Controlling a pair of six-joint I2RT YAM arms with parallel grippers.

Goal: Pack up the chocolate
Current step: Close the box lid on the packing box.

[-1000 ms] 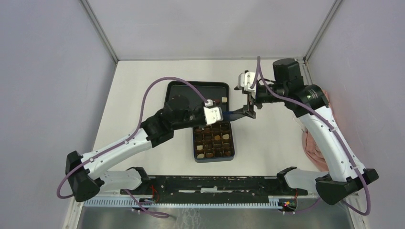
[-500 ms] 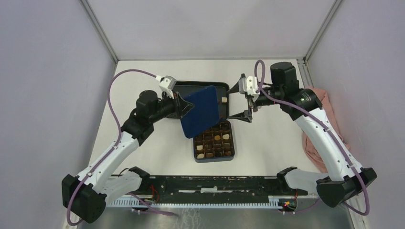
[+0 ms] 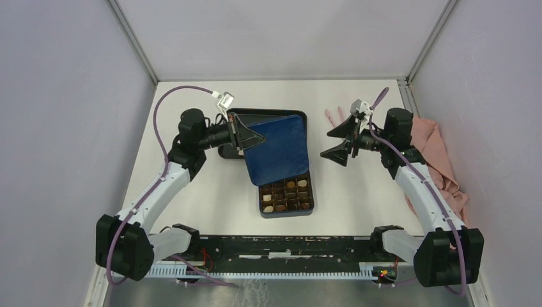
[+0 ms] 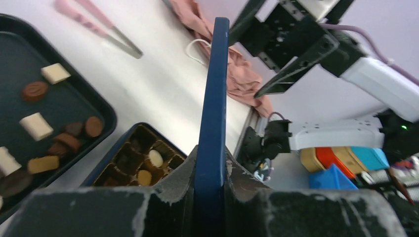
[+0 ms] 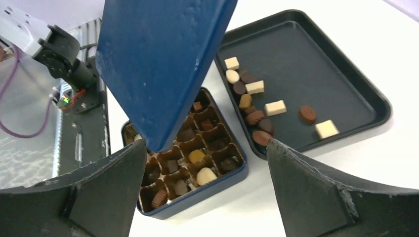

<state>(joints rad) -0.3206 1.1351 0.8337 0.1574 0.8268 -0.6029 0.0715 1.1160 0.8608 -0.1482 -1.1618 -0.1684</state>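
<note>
The left gripper was clenched on one edge of a dark blue lid, holding it up off the table and tilted; in the top view it hid the right part of the black tray and the far rows of the box; the right gripper stood released, its jaws spread wide and holding nothing, just off the tray's right side and pointing left toward it; the loose chocolate lay on the tray in a ragged line along the side next to the box, with two pieces a little apart from the line; more pieces already sat in some of the box's compartments, while others looked unfilled; from the right claw the loose pieces lay ahead and below, framed between its fingers in the wrist view; their line ran roughly along its reach, with the raised lid hanging between it and part of the box; the right arm seemed the one free to fetch them, since the left was occupied; the pink tweezers lay on the table near the right gripper, on its far side; a pink cloth lay crumpled by the right wall.
</note>
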